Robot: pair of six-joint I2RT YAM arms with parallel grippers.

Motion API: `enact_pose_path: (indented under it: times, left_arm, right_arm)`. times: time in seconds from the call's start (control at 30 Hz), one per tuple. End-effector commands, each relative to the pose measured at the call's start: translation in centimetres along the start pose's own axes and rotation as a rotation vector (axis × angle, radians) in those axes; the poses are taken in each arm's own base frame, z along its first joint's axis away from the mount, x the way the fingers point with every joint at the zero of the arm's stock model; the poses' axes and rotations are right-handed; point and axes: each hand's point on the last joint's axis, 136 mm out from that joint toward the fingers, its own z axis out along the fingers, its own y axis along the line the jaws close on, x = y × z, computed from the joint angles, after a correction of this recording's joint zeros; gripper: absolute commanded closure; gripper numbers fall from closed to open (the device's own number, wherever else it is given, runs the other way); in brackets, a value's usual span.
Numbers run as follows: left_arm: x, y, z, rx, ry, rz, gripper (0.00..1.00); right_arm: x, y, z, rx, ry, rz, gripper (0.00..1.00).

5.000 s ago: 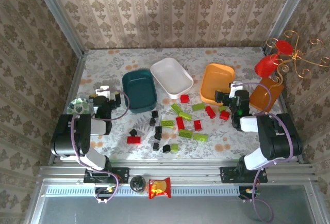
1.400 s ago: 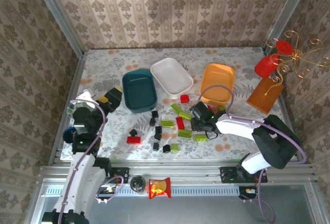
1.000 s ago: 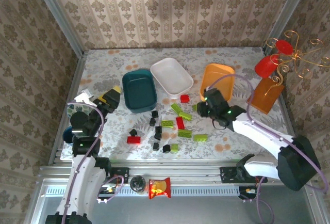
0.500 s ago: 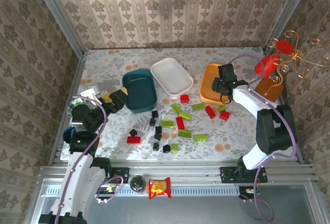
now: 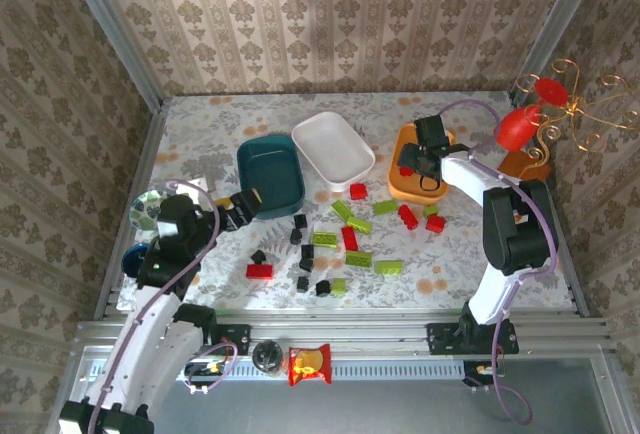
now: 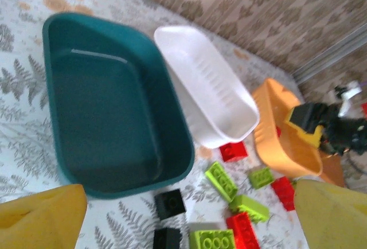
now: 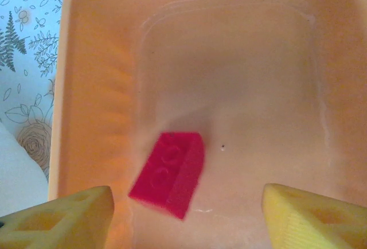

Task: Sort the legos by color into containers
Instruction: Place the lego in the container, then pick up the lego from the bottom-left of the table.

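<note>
From above, the right gripper (image 5: 419,157) hangs over the orange tub (image 5: 398,185) at about 1 o'clock on the table (image 5: 200,124), and a red speck sits inside the tub beneath it. The teal tub (image 5: 270,176) and white tub (image 5: 333,149) stand to the orange tub's 9 o'clock. The unsorted legos (image 5: 345,239) lie scattered at the tubs' 6 o'clock. The left gripper (image 5: 243,209) hovers just beside the teal tub's near corner, at its 7 o'clock. The left wrist view shows its fingers spread wide with nothing between them. The teal tub (image 6: 114,123) is bare inside, and a black brick (image 6: 170,203) lies on the table just below its rim at 6 o'clock. The right wrist view shows the right gripper (image 7: 189,220) with its fingers well apart, gripping nothing. A red brick (image 7: 168,174) sits loose against the floor of the orange tub (image 7: 241,77), toward 7 o'clock. It is blurred, so it may not have settled. The step in hand looks like the drop of a red piece into the orange tub. Next, the right arm should lift clear and go for another red brick near the tub. The left arm should come down over the black brick and close on it.
</note>
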Motion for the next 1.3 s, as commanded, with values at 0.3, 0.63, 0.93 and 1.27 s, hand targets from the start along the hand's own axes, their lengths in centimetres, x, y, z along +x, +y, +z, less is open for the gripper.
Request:
enact_pose_path:
  times: [0.3, 0.63, 0.93, 1.27]
  left_arm:
    - [4.4, 1.3, 1.8, -0.157, 0.215, 0.163, 0.12]
    - [11.1, 3.7, 2.3, -0.351, 0.468, 0.319, 0.25]
    - [14.5, 6.8, 1.9, -0.427, 0.53, 0.25, 0.29]
    - [15.9, 8.4, 2.6, -0.482, 0.567, 0.259, 0.4]
  right_arm:
    - [1.2, 4.5, -9.2, -0.126, -0.133, -0.142, 0.25]
    - [6.0, 4.5, -11.9, -0.201, -0.133, -0.176, 0.26]
    - [6.9, 3.7, -12.7, -0.225, -0.147, -0.169, 0.26]
    - [6.9, 3.5, -13.1, -0.236, -0.16, -0.162, 0.26]
